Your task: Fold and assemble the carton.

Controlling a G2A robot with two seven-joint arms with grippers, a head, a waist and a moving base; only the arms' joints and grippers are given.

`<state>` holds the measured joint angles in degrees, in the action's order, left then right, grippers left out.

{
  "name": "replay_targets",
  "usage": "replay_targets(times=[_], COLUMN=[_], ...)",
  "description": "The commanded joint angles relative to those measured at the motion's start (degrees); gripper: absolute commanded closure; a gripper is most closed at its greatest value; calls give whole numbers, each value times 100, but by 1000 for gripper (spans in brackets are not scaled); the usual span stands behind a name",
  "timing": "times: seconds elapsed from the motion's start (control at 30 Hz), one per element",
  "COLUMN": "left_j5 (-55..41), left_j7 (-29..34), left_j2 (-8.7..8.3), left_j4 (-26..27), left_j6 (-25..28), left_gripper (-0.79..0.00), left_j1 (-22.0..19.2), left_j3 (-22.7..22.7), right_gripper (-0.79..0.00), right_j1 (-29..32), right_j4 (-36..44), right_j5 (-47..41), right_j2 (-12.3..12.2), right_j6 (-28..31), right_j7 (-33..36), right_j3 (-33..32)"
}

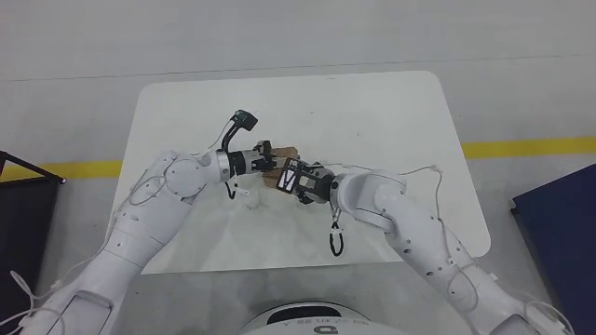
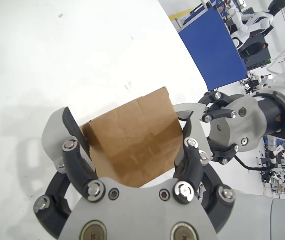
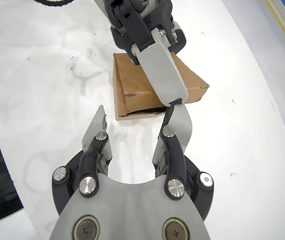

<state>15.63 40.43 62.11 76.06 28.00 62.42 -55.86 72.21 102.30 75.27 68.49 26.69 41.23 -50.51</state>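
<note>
Brown carton (image 3: pixel 124 81) sits on the white table (image 1: pixel 391 112), about mid-table, part-formed, lying low, one end not closed: a dark gap shows along that end's flap edge

My left gripper (image 2: pixel 129 126) is open around the carton, one finger by each side wall. My right gripper (image 3: pixel 136 111) is partly open with nothing in it, just beside the unclosed end, and one of its fingers touches the tip of a left finger

Risks from here, my judgement:
- finger clash: right and left fingertips already meet at that corner, so any push on the flap may jam them or knock the left gripper aside
- crush: the cardboard looks thin, and a side squeeze could bow the walls so the flap won't seat
- pivot: the left gripper has no hold on the box, so a right push could swing or slide the carton on the smooth table
- flap may buckle rather than tuck if it's hit off the crease
</note>
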Motion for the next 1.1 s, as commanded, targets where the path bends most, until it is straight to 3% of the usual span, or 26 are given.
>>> replay_targets(times=[0.0,0.57,0.77,1.07], left_j5=[7,249,276,468], left_j7=[3,12,-6,-30], left_j2=[4,18,25,28], left_j4=[-11,11,-6,20], left_j6=[-30,-158,-181,-201], left_gripper=[-785,-785,-785,-785], left_j1=[-11,-22,-29,-43], left_j3=[0,30,28,35], right_gripper=[-459,-440,-406,-376], right_j1=[-25,-181,43,258], right_j4=[-33,-198,-255,-535], right_j5=[-10,-216,-517,-1063], right_j2=[9,33,-26,-93], right_j6=[-6,151,-176,16], right_j7=[37,278,-114,-848], right_j3=[30,130,-305,-728])
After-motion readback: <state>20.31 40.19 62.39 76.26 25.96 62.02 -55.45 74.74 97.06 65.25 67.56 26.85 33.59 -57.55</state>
